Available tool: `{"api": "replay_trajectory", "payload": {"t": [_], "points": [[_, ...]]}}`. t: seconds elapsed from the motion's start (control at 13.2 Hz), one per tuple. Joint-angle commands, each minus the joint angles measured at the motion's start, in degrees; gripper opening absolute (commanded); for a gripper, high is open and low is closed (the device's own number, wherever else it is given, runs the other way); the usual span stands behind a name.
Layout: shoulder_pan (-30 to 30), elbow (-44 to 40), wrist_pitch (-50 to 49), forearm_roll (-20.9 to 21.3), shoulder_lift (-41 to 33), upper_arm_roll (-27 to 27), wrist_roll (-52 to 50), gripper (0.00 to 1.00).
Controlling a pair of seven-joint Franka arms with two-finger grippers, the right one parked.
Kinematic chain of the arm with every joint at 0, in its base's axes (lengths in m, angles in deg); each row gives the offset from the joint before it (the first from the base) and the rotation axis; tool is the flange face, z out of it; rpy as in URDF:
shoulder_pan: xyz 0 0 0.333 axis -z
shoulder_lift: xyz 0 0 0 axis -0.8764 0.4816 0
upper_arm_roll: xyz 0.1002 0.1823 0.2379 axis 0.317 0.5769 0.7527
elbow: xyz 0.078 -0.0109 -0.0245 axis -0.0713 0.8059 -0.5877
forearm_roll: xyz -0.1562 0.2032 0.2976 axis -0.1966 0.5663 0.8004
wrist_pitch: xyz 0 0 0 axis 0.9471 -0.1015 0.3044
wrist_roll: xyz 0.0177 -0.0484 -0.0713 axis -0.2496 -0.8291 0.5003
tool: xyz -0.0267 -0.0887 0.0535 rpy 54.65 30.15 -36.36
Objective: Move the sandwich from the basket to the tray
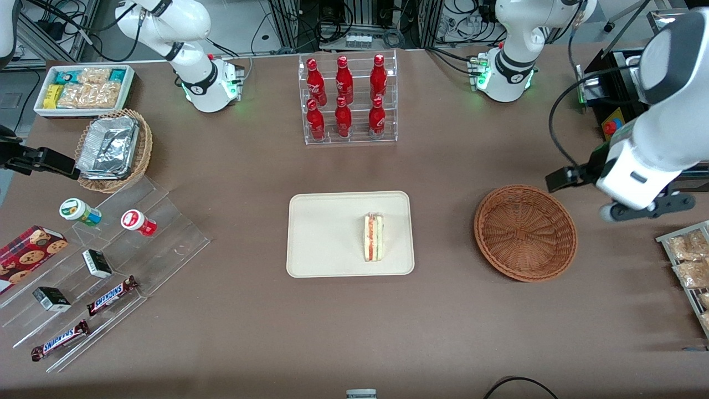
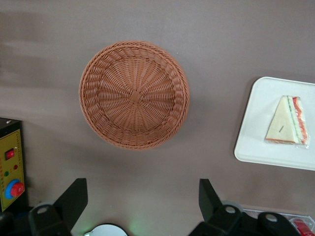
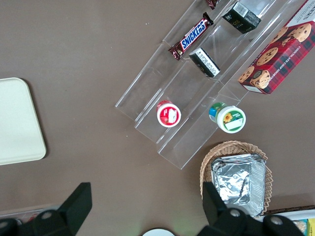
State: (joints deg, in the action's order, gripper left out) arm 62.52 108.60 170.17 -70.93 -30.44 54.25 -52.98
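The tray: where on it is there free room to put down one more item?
The tray is bare except at its end nearer the basket, where the sandwich lies. The basket is empty too. The open tool hangs above the table beside the basket.

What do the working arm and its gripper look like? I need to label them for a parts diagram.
The left arm has glossy white shells with grey joint bands and a black cable looping alongside. Its gripper, high beside the basket, has black wedge-shaped jaws, spread apart, on a dark body.
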Motion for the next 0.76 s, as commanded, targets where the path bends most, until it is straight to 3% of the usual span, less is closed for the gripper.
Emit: {"api": "replay_trajectory", "payload": {"t": [0.0, 0.68], "points": [[-1.57, 1.81, -1.33, 0.7, -3.52, -1.75, 2.39, 1.0], [-4.91, 6.73, -8.27, 2.12, -12.75, 0.44, 13.99, 1.0]]}}
